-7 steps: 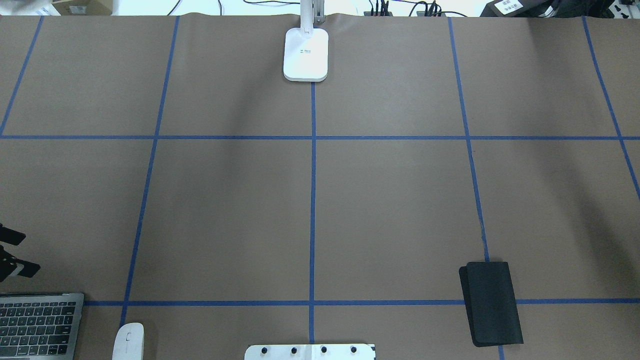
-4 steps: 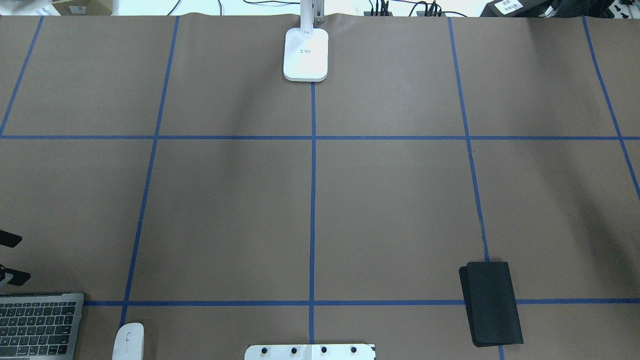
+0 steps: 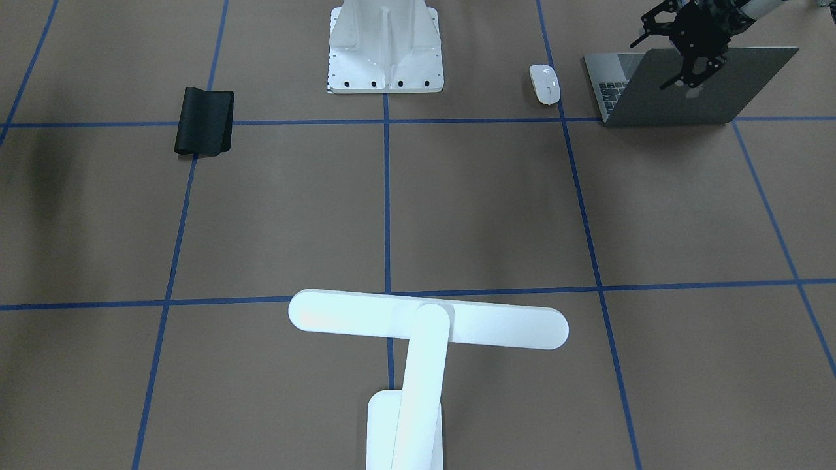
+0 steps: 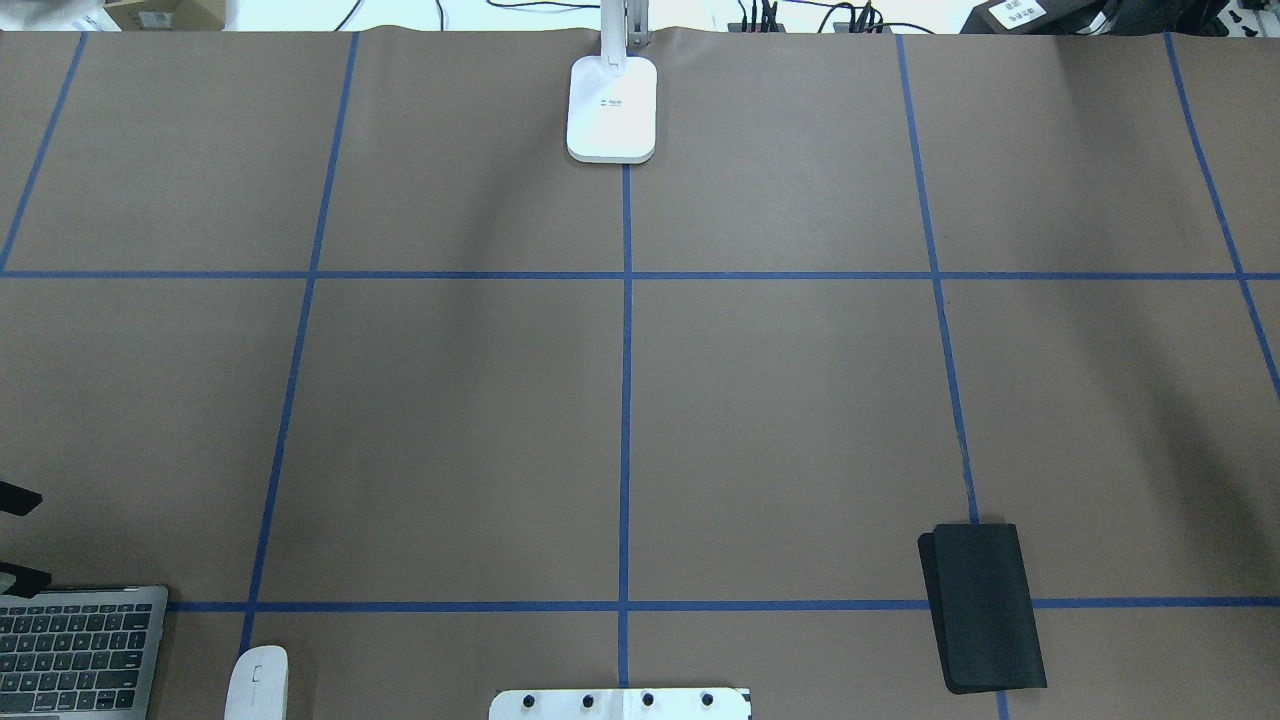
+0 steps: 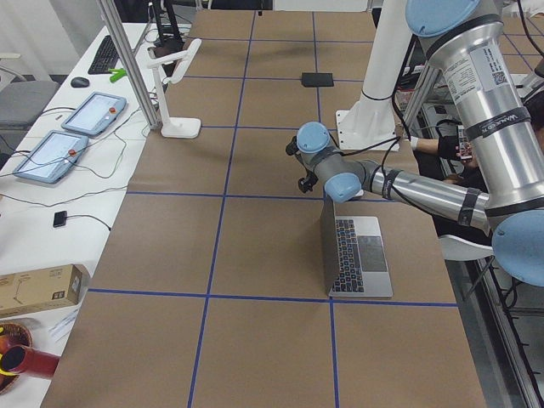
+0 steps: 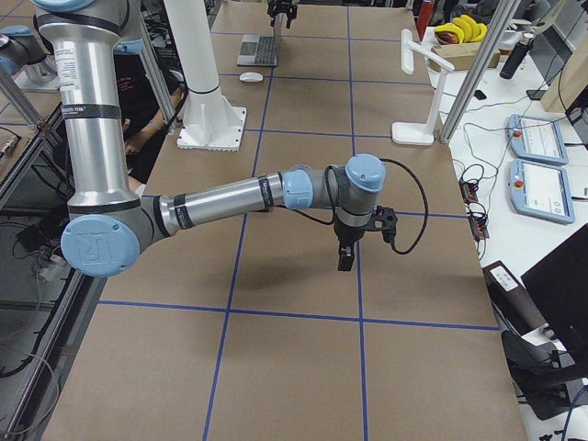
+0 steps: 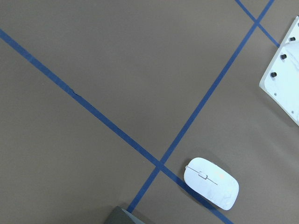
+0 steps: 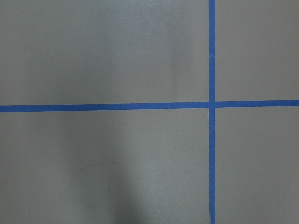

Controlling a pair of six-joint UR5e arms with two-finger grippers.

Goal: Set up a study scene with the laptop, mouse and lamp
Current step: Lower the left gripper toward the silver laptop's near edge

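The laptop (image 3: 712,98) stands open at the table's near left corner, its keyboard showing in the overhead view (image 4: 75,650). My left gripper (image 3: 655,62) is open at the upper edge of the lid, both fingers on the back side of it; only its two fingertips show at the overhead view's left edge (image 4: 20,537). The white mouse (image 3: 545,83) lies beside the laptop, also in the left wrist view (image 7: 211,183). The white lamp (image 3: 428,320) stands at the far middle edge on its base (image 4: 611,108). My right gripper (image 6: 347,253) hangs over the table's right part; it is open.
A black mouse pad (image 4: 985,607), one edge folded over, lies near the right front. The white bolted pedestal (image 3: 385,46) stands at the near middle edge. Blue tape lines divide the brown table (image 4: 780,420) into a grid.
My left gripper has drawn back toward the laptop and the view's left edge, still open. Nothing else has moved.
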